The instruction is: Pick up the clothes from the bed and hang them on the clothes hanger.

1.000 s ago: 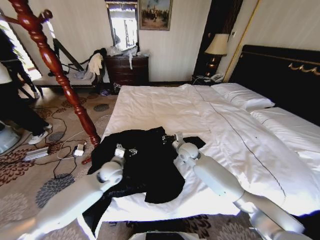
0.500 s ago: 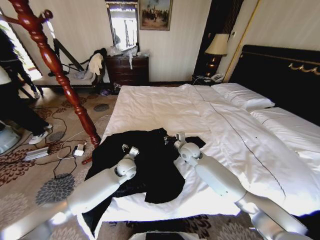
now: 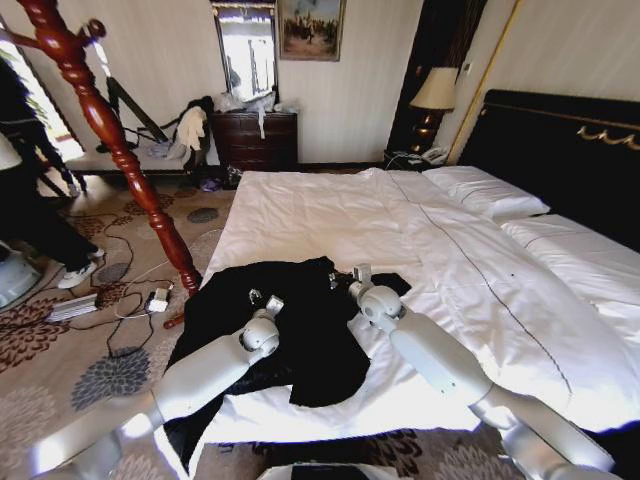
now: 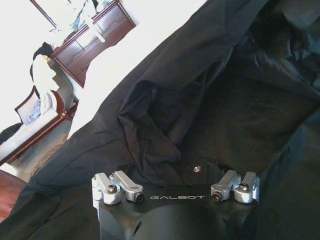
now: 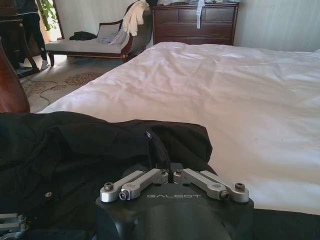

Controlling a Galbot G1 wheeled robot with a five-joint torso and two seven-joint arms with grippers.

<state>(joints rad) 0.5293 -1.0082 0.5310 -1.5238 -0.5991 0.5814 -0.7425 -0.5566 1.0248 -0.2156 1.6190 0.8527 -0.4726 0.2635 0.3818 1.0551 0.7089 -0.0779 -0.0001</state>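
Bed [image 3: 330, 215]: black clothes [image 3: 300, 330]. L hand [image 3: 262, 300] spread above clothes; R hand [image 3: 352, 275] clenched on clothes edge.

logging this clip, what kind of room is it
Most likely a hotel-style bedroom: a wide bed with white sheets and a black headboard, a bedside lamp, and a dark wooden dresser against the wall.

Clothes [image 3: 300, 330]: soft black cloth, matt with a faint sheen, creased. Bed [image 3: 330, 215]: white cloth sheets, wrinkled. Left gripper [image 4: 175, 192]: brushed metal links, matt black housing. Post [image 3: 110, 130]: turned, glossy reddish wood.
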